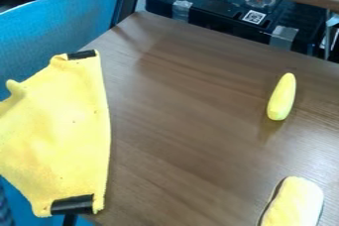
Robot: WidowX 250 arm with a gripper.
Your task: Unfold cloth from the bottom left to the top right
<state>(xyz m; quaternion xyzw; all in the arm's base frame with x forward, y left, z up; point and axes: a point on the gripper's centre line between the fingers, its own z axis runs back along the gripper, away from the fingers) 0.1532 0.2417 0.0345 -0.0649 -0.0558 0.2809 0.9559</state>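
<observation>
The yellow cloth (56,136) lies at the left side of the wooden table, its long right border running fairly straight from top to bottom. A black strip (81,55) crosses its upper right corner, and another black strip (72,204) crosses its lower right corner. To the left, the cloth spreads past the table's edge and out of the view, with a small raised fold (15,87) at its upper left.
On the brown table (185,106), a slim yellow-green object (282,97) lies at the right and a pale yellow, brown-edged piece (294,204) at the lower right. Behind the table's far edge is a black case (218,14); blue material (66,27) borders the left.
</observation>
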